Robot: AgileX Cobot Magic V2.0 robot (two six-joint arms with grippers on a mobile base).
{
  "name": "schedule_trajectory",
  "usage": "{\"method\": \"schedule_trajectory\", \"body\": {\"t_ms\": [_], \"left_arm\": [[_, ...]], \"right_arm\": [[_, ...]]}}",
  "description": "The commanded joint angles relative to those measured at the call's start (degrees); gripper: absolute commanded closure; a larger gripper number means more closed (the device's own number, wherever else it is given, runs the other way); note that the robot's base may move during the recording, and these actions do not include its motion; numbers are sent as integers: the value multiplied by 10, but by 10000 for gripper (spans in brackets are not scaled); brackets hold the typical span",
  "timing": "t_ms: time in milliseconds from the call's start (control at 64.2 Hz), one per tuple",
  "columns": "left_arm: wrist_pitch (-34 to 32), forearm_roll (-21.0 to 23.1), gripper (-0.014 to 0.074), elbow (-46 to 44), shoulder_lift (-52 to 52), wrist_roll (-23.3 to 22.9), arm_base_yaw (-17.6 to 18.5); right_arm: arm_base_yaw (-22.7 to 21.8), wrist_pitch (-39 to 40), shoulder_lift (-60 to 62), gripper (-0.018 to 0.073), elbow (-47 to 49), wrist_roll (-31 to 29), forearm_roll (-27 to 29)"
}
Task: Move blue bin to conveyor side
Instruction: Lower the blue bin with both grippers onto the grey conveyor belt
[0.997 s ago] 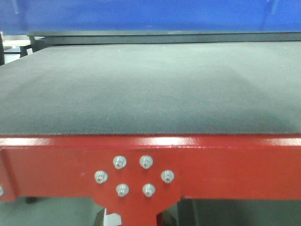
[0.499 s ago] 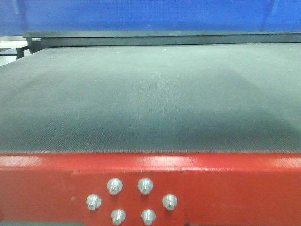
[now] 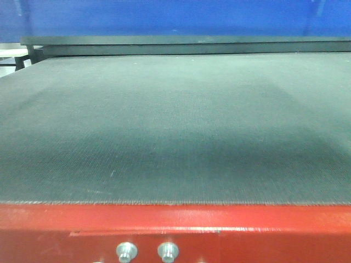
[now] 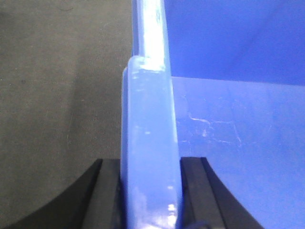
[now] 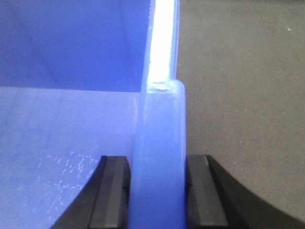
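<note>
The blue bin fills the wrist views, with its scuffed glossy inside and thick rolled rim. My left gripper is shut on that rim, one black finger outside and one inside. My right gripper is shut on the opposite rim of the bin in the same way. The conveyor side fills the front view: a dark grey textured belt edged by a red frame with silver bolts at the bottom edge.
A dark grey surface lies beyond the bin's outer walls in both wrist views. A dark beam runs behind the belt's far edge. A blue surface spans the top of the front view; I cannot tell what it is.
The front view has closed in on the conveyor. The red frame has dropped down the picture, most of the bolt cluster has left the bottom edge, and the belt fills more of the view.
</note>
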State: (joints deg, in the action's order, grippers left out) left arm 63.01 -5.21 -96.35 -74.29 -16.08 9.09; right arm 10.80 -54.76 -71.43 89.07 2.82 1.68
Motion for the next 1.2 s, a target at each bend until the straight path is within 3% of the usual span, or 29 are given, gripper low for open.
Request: {"method": "schedule_trajectory", "body": {"t_ms": [0, 499, 951, 1184], "left_arm": [[-49, -2, 615, -8, 14, 3, 3], [-74, 9, 615, -8, 14, 3, 3], [-16, 10, 615, -8, 14, 3, 3], [-31, 4, 615, -8, 1, 3, 3]], "right_arm": [[-3, 64, 13, 648, 14, -12, -4], [-3, 64, 13, 648, 14, -12, -4], [-3, 64, 13, 648, 14, -12, -2], [-3, 75, -32, 648, 14, -12, -1]]}}
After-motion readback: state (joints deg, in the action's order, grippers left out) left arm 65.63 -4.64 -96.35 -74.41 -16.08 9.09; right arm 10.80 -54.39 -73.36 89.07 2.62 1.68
